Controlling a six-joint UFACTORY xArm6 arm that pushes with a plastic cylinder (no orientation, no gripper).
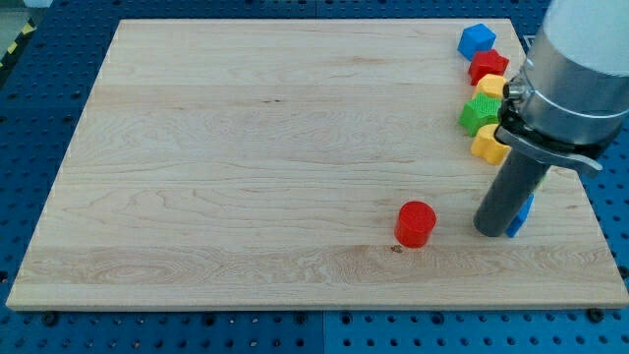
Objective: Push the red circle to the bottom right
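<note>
Camera view: no jaws on this rig, just rod tip (pixel 490 232), on the view's right of red circle (pixel 416 223). Should loop round to circle's left w/o nudging, then push right.

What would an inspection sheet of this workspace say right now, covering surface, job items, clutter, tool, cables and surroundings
Surface: wooden board, pale and flat, most of it bare.
Job's things: red circle, upright at lower centre-right, apart from all other blocks.
Clutter: by the view's right edge, top to bottom: blue block, red block, yellow block, green block, second yellow block; a second blue block mostly hidden behind the rod.
Grippers: none; my tip is on the board to the right of the red circle, with a gap.
Cables: nothing seen.
Surroundings: blue perforated table around the board.
</note>
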